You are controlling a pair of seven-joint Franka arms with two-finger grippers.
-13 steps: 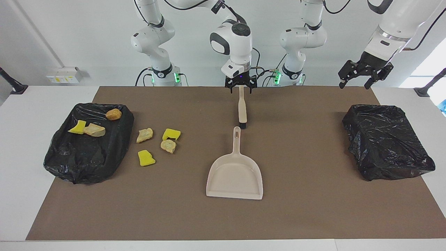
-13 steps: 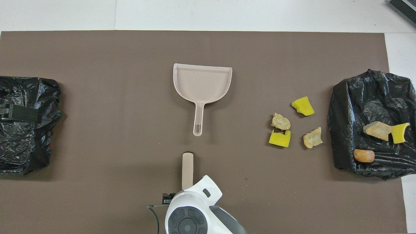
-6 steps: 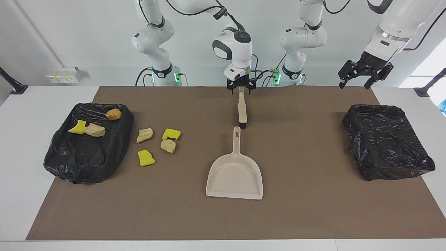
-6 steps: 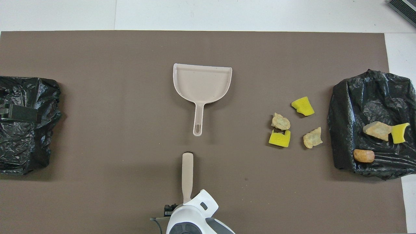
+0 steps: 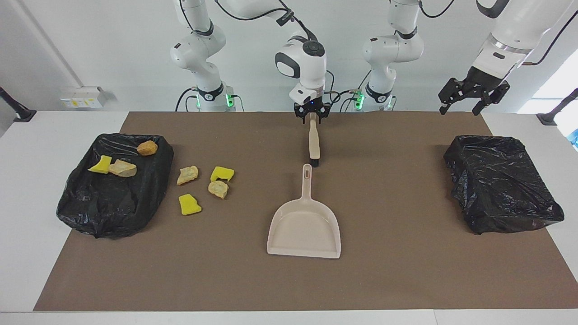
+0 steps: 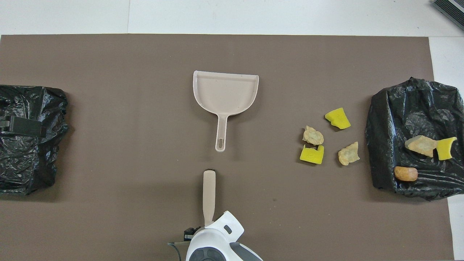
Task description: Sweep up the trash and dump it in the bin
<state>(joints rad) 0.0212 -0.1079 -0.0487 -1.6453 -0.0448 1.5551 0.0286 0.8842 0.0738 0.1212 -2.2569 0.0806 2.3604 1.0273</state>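
Four pieces of trash [image 5: 205,185] are lying on the brown mat [image 5: 388,194], three more on the black bag [image 5: 113,194] at the right arm's end. At the mat's centre, the dustpan [image 5: 305,225] is sitting with the brush [image 5: 314,144] at its twelve o'clock in the facing view. The right gripper [image 5: 312,118] is closing around the brush handle, seemingly not yet tight. The left gripper [image 5: 472,92] is hanging with fingers apart above the other black bag [image 5: 501,185], waiting.
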